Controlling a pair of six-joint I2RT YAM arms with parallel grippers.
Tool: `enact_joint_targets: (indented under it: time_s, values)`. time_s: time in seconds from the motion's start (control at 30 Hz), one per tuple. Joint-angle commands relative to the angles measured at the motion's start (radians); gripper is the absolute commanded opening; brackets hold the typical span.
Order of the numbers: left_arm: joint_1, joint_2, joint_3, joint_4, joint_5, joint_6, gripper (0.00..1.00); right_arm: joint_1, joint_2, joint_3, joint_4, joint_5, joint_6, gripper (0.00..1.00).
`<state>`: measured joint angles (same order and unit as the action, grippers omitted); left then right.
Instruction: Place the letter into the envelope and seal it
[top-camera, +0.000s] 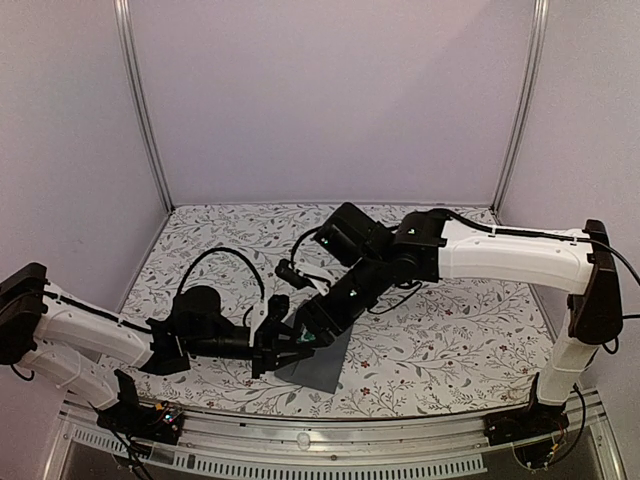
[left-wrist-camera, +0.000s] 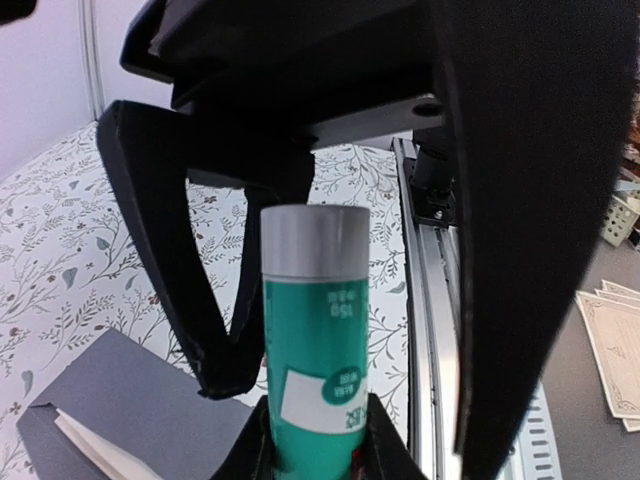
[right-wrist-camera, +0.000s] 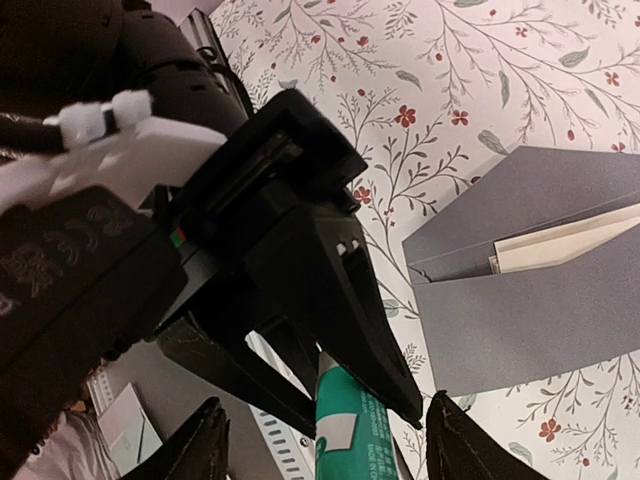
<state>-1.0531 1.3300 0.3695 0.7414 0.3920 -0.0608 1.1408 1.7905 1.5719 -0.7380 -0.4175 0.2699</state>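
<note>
Letter (right-wrist-camera: 572, 238) inside envelope (right-wrist-camera: 510, 320); teal tube (left-wrist-camera: 315, 350) in left end effector (top-camera: 295, 345)

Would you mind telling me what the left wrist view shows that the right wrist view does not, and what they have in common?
Left wrist only: the silver cap of the teal tube, and tan sheets with a clear printed border off to the right. Right wrist only: the left gripper seen from outside, a finger either side of the tube, and more of the open mouth of the grey envelope. Both: the tube, the envelope with the folded letter poking out, and the floral cloth.
</note>
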Motion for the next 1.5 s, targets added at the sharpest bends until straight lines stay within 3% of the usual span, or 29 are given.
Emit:
enact_joint_targets:
  time_s: [0.0,0.17,0.37,0.63,0.77,1.0,1.47]
  values:
    - [-0.011,-0.014,0.013,0.040,0.020,-0.014,0.00,0.004,-0.070,0.016,0.039,0.053,0.015,0.70]
    - [-0.002,-0.043,0.012,0.075,0.073,-0.065,0.00,0.004,-0.162,-0.062,0.123,0.078,0.024,0.72]
    - [0.021,-0.075,0.006,0.186,0.229,-0.205,0.00,0.005,-0.335,-0.240,0.422,0.087,0.009,0.72]
    - [0.087,-0.023,-0.042,0.573,0.429,-0.502,0.00,0.019,-0.489,-0.458,0.827,0.020,-0.029,0.68]
    - [0.098,0.057,-0.042,0.751,0.494,-0.613,0.00,0.049,-0.471,-0.447,0.865,0.006,-0.050,0.68]
    - [0.108,0.174,-0.017,0.897,0.540,-0.703,0.00,0.087,-0.408,-0.414,0.877,0.059,-0.073,0.63]
    - [0.112,0.067,-0.071,0.848,0.465,-0.690,0.00,0.091,-0.344,-0.420,0.895,0.096,-0.051,0.58]
